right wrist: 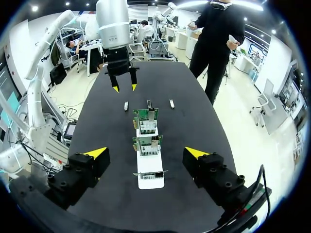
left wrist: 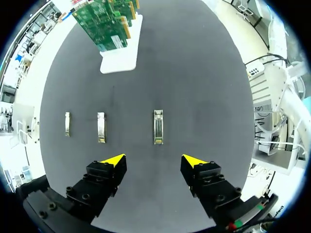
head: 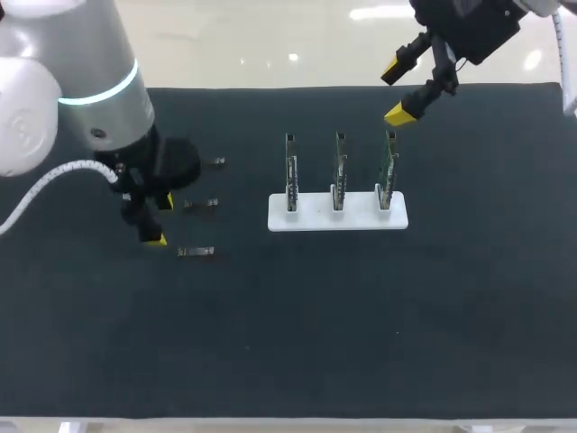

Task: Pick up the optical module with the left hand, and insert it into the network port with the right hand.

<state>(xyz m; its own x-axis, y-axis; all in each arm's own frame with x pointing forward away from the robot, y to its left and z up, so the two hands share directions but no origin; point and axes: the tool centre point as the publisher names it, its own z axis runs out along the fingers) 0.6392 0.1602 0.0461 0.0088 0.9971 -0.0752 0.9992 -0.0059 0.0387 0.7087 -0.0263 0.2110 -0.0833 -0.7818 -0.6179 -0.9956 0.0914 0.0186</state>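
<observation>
Left gripper [left wrist: 154,160] spread wide, an optical module [left wrist: 158,127] ahead — right gripper [right wrist: 146,152] (empty too) equally wide.

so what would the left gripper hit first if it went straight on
Probably the small silver metal optical module, lying ahead of the left gripper in line with the gap between its open fingers. Depth is unclear; it might touch the black mat just short.

Board stand [right wrist: 150,180] ahead of right end effector [right wrist: 146,153]
</observation>
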